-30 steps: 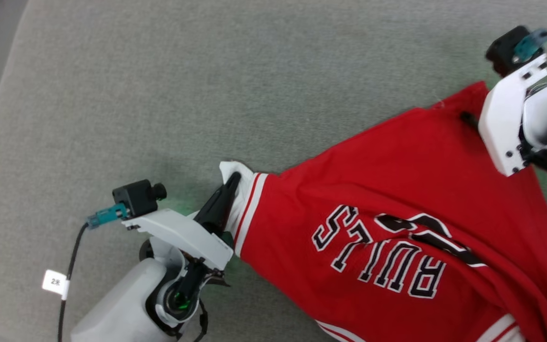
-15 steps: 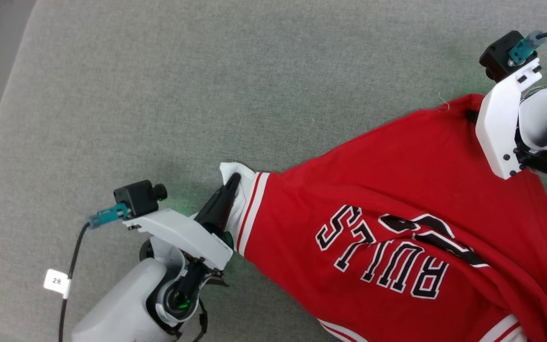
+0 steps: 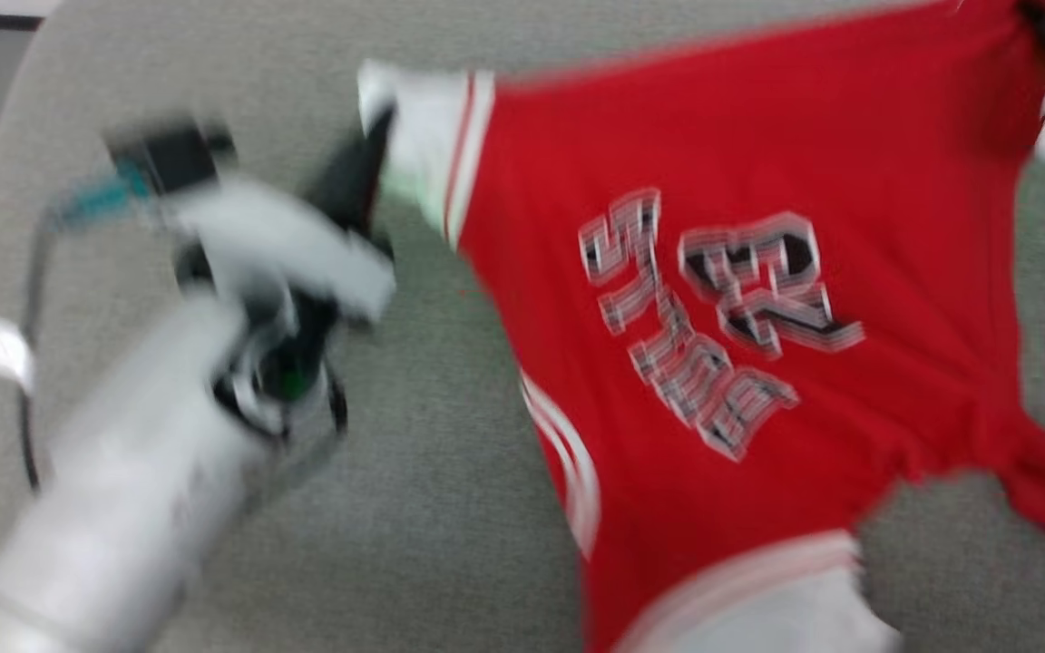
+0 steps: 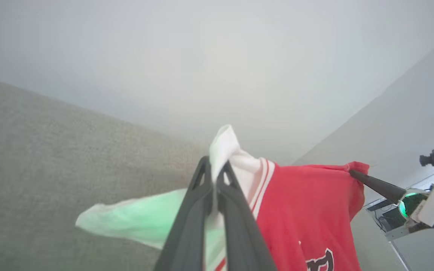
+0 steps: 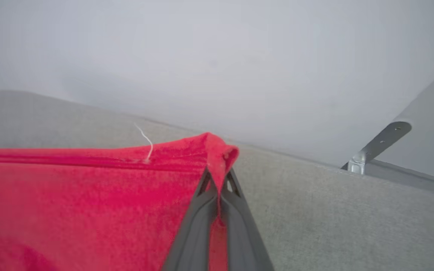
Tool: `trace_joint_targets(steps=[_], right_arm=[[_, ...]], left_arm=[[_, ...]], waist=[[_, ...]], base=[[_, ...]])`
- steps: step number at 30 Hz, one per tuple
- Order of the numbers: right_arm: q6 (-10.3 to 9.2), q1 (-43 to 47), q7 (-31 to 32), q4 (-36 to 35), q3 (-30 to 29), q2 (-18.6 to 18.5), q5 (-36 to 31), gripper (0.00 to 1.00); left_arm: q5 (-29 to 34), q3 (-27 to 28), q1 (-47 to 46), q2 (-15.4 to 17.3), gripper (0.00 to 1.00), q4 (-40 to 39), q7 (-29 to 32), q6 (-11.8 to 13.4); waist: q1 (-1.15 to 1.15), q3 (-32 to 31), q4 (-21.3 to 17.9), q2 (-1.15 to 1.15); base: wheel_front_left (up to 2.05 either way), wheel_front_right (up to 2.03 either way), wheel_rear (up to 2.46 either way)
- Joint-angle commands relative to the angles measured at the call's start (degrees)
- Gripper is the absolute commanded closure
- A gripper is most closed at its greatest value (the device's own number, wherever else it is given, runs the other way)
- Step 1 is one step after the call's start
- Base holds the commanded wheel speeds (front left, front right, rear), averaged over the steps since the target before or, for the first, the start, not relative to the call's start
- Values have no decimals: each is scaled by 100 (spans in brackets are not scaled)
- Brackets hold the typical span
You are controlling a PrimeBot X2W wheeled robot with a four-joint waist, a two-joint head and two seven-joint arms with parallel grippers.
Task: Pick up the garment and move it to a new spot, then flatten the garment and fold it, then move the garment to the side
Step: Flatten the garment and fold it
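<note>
Two end effectors, both clamped on cloth. Your left end effector pinches the edge of a white sleeve of the garment, and a tuft of white fabric pokes up past the dark fingertips. Your right end effector pinches a red corner of the same garment, with the cloth folded over between the closed tips. A loose white thread sticks up from the seam beside it. The garment hangs stretched between the two grips, its top edge pulled into a near-straight line, above the grey desk. You cannot tell whether its lower edge touches the surface. The head view is heavily blurred. Even so, you can make out the black, white-outlined print facing the camera, upside down and slanting, near the middle of the red body. Red-and-white striped trim runs down the left side, and a second white sleeve sits at the bottom edge. In the left wrist view a green tint falls on the white cloth below the fingers. A metal bracket shows past the desk's far edge in the right wrist view.
</note>
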Motion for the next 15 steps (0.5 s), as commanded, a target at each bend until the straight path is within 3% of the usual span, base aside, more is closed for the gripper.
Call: trace_joint_targets(steps=[1, 7, 15], right_arm=[[-13, -297, -182, 190, -240, 36, -85, 100], [-18, -1221, -743, 773, -814, 298, -480, 100], [-27, -2668, -1705, 1628, -1428, 722, -1137, 100]], left_arm=[[-28, 155, -481, -34, 100, 199, 71, -3], [268, 317, -2074, -157, 100, 1103, 170, 14], [1054, 359, -4411, -298, 100, 2825, -312, -102]], waist=[[0, 98, -139, 0], [0, 326, -383, 0], [0, 554, -712, 0]], base=[[0, 0, 0], [0, 0, 0], [0, 0, 0]])
